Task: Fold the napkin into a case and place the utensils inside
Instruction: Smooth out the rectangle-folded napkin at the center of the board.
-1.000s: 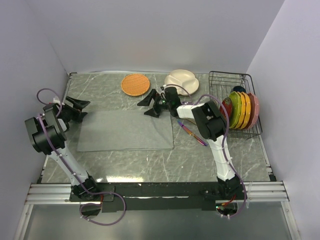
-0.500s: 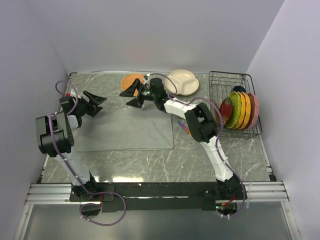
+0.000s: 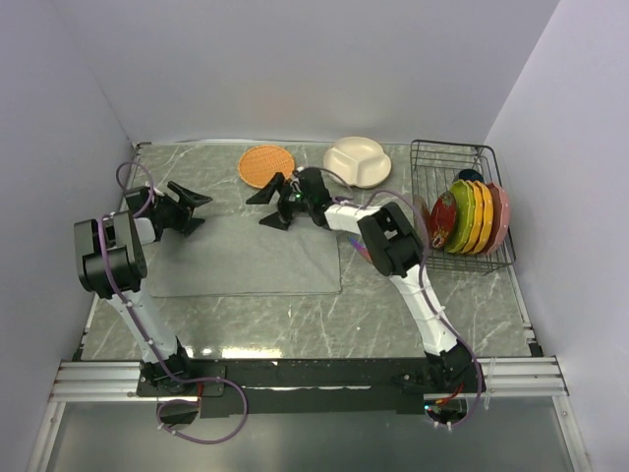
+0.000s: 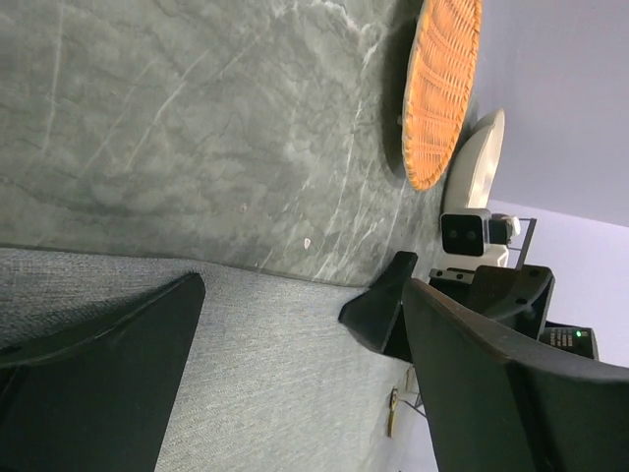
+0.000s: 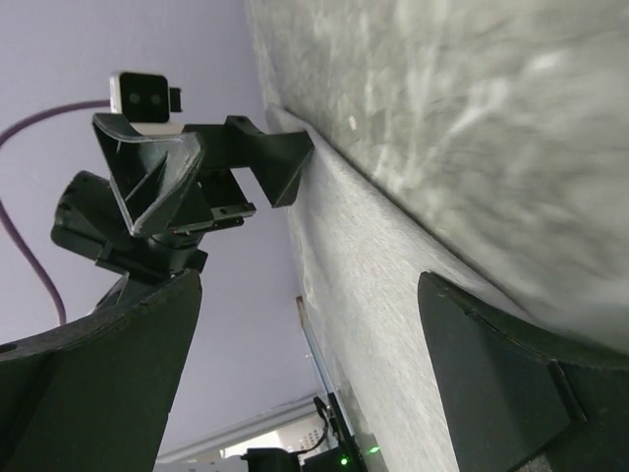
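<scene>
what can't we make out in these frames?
- Knife: top view, nearly all under the right arm.
- Spoon: not identifiable in any view; that arm may cover it.
- Whether the left tool touches the napkin: left wrist view looks along the fingers, gap unreadable.
- Dark item behind the plates in the rack: top view, plates hide it.

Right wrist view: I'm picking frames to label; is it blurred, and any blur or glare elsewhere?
Right wrist: the table is smeared soft at upper right. Left wrist: sharp, napkin weave and orange mat crisp. Top external: sharp, a pale glare strip along the table's near edge.
</scene>
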Robot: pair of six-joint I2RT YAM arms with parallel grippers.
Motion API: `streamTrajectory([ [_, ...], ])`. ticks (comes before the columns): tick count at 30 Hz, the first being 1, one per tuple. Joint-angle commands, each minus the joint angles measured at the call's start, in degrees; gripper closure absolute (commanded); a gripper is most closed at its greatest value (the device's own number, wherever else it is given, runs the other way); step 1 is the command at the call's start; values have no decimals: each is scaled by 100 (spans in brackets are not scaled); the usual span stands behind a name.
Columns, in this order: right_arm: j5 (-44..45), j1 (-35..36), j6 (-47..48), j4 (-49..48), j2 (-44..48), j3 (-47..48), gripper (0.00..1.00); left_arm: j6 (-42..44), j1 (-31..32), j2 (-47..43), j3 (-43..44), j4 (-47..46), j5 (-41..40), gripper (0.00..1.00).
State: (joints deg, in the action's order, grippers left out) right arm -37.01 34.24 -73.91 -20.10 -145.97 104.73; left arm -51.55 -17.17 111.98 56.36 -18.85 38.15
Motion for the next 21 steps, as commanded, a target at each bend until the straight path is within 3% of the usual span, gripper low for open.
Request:
streamTrajectory([
  [1,248,-426,297,735,305,-584,0,347,-225,324,112,716,-511,8],
  [9,-16,-945,1061,1183,780,-1348,0,681,-454,509,341,1199,-528,8],
  [21,-377,-1613,2380,1956,1255,-1807,0,725,-516,517,288,1147,-484,7],
])
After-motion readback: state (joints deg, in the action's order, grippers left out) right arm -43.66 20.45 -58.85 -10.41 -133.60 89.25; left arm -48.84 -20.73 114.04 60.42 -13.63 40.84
